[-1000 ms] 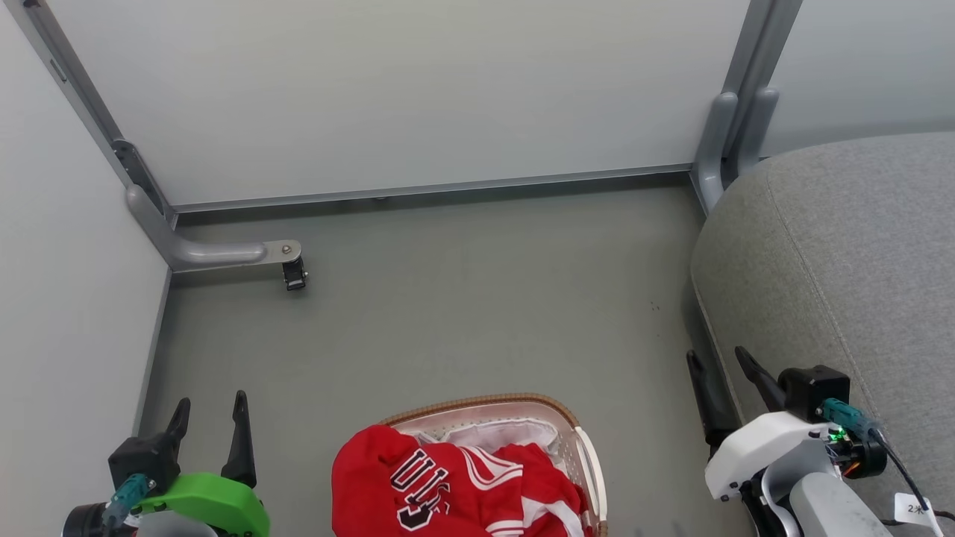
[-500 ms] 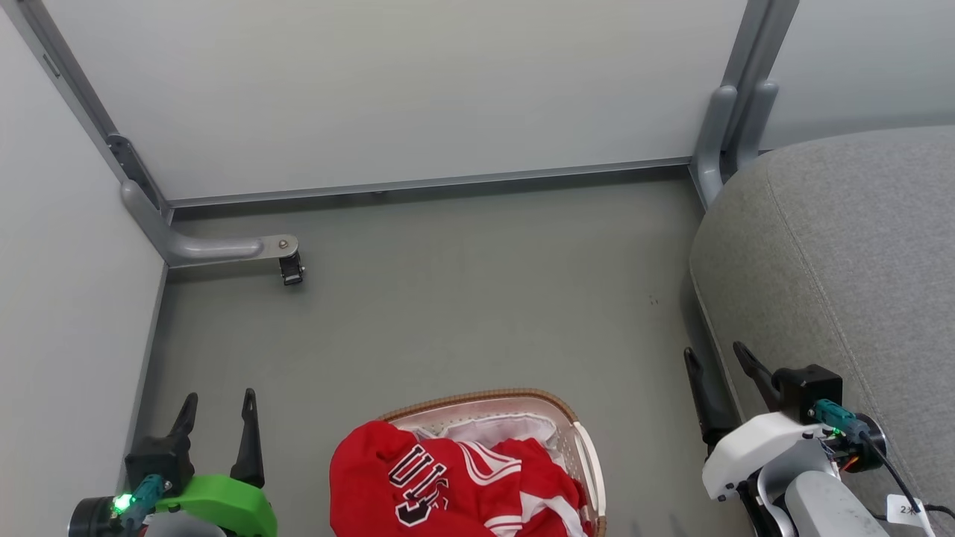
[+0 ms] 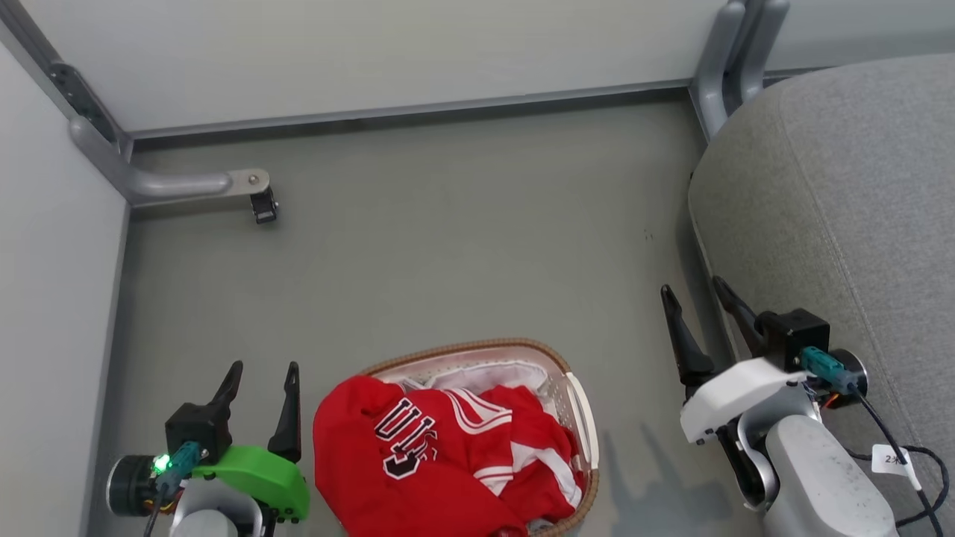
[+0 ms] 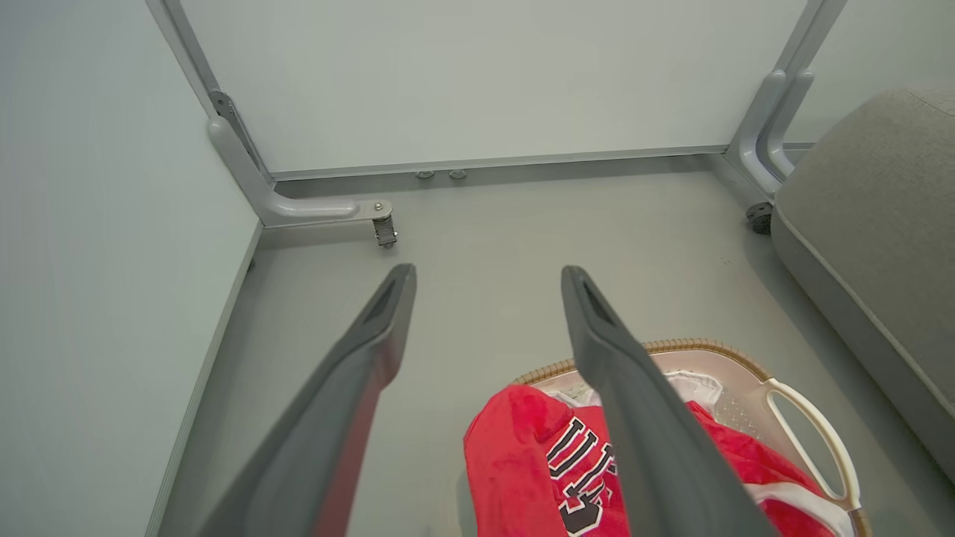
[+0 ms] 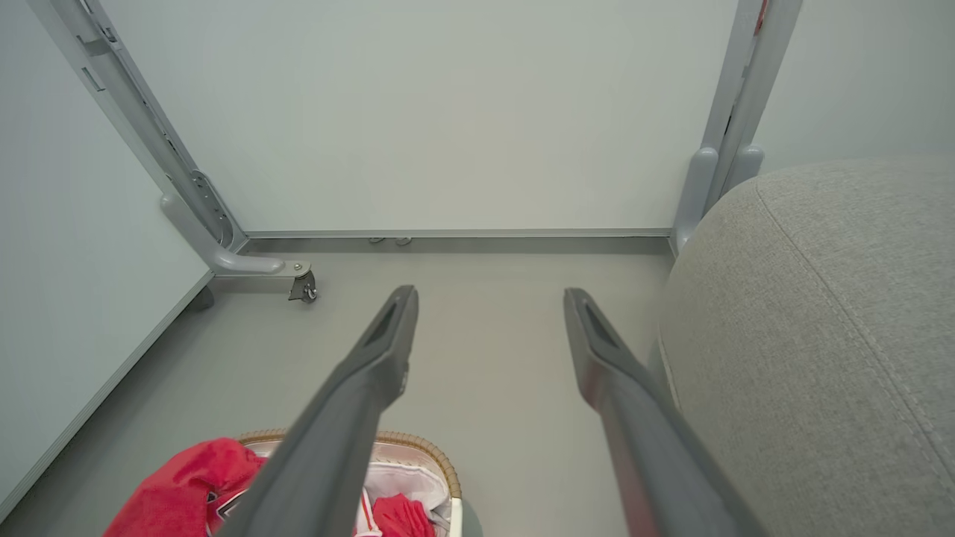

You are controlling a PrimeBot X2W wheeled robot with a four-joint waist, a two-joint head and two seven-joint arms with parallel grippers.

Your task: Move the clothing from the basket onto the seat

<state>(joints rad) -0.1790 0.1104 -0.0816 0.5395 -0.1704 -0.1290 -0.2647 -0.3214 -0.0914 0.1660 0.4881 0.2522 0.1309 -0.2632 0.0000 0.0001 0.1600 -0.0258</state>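
Grey floor [image 3: 448, 239], and nothing begun yet: the clothing [image 3: 448, 462] sits heaped in the basket [image 3: 477, 347], between the left tool [image 3: 265, 368] and the right tool [image 3: 691, 286]. Both gape empty (fingers wide apart). The seat [image 3: 843, 186], just beside the right tool, carries no garment.

clothing [image 3: 440, 477] — red, white-striped, heaped in oval basket [image 3: 477, 345] | seat [image 3: 843, 186] — grey, rounded, on basket's right, apart

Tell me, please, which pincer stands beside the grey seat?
The right pincer, on the white wrist, next to the seat; the left pincer, green-wristed, is beyond the basket.
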